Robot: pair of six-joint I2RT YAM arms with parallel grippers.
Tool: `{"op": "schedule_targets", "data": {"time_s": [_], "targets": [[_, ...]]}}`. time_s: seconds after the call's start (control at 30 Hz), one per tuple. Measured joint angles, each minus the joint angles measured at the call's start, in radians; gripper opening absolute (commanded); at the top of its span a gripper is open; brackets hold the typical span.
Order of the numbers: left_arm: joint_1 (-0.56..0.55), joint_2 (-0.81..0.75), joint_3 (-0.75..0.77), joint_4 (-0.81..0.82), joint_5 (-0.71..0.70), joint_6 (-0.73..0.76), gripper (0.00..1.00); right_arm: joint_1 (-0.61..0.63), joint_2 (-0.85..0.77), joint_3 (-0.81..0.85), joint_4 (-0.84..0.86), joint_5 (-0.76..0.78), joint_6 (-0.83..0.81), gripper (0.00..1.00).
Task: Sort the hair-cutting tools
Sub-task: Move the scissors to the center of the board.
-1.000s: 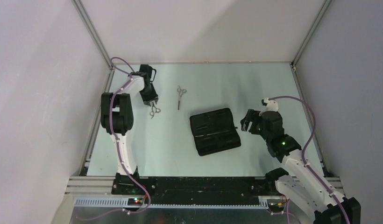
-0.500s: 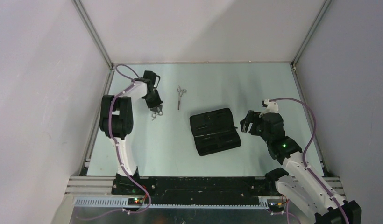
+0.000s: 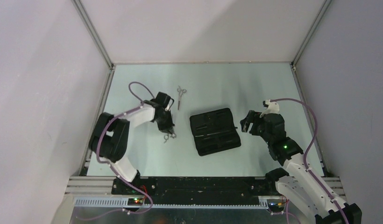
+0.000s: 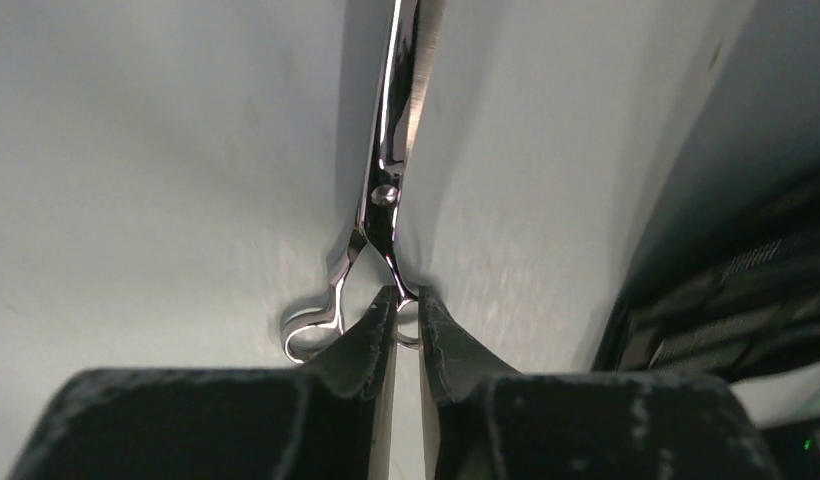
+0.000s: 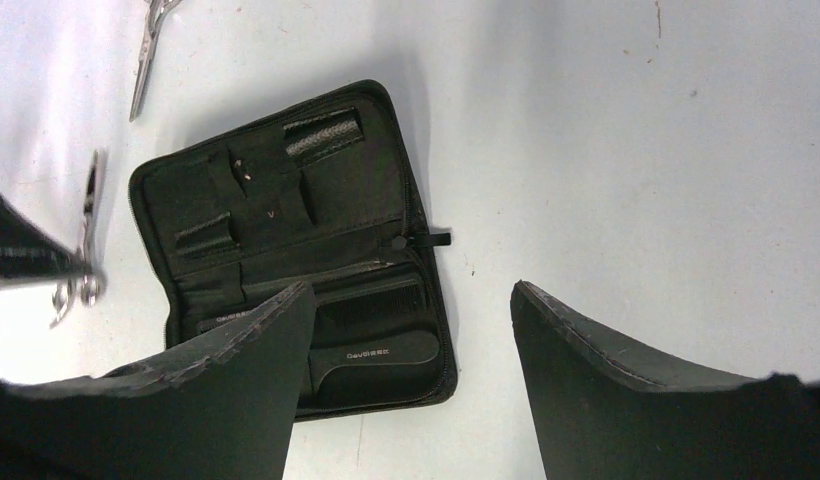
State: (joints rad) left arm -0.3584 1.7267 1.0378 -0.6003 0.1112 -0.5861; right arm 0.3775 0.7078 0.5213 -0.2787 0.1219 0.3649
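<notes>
My left gripper [image 3: 167,129] is shut on one handle shank of a pair of slim silver scissors [image 4: 384,190], left of the open black pouch [image 3: 214,130]. In the left wrist view the blades point away from the fingers [image 4: 378,320] and one finger ring [image 4: 304,335] sticks out to the left. A second pair of scissors [image 3: 180,95] lies on the table farther back. A black comb [image 5: 376,345] sits in the pouch's near half. My right gripper [image 5: 411,290] hangs open just right of the pouch, holding nothing.
The pouch [image 5: 286,200] lies unzipped and flat with several empty elastic loops in its far half and a zip pull [image 5: 438,238] at its right edge. Metal frame rails [image 3: 94,37] and grey walls border the table on three sides.
The left arm has swung from the back-left corner toward the pouch, carrying the scissors along, and its jaws have narrowed on the handle. The right arm has stayed put.
</notes>
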Motion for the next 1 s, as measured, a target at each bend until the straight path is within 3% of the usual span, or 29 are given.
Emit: {"op": "schedule_targets", "data": {"time_s": [0.2,0.37,0.43,0.6,0.73,1.0], "targets": [[-0.119,-0.211,-0.248,0.045,0.047,-0.113,0.32,0.000,-0.007,0.000,0.000,-0.014,0.000,0.76],[-0.164,-0.309,-0.300,0.035,0.048,-0.165,0.57,0.000,-0.027,0.000,-0.002,-0.031,0.000,0.76],[-0.164,-0.349,-0.277,0.003,0.014,-0.161,0.62,0.000,-0.040,0.000,-0.002,-0.036,0.000,0.76],[-0.164,-0.351,-0.112,-0.063,-0.110,-0.097,0.63,0.000,-0.072,0.000,-0.007,-0.052,0.001,0.76],[-0.164,-0.251,0.000,-0.067,-0.177,-0.023,0.63,0.000,-0.099,0.000,-0.034,-0.062,0.006,0.76],[-0.140,-0.050,0.081,-0.080,-0.251,0.084,0.61,0.000,-0.181,0.000,-0.122,-0.076,0.027,0.75]]}}
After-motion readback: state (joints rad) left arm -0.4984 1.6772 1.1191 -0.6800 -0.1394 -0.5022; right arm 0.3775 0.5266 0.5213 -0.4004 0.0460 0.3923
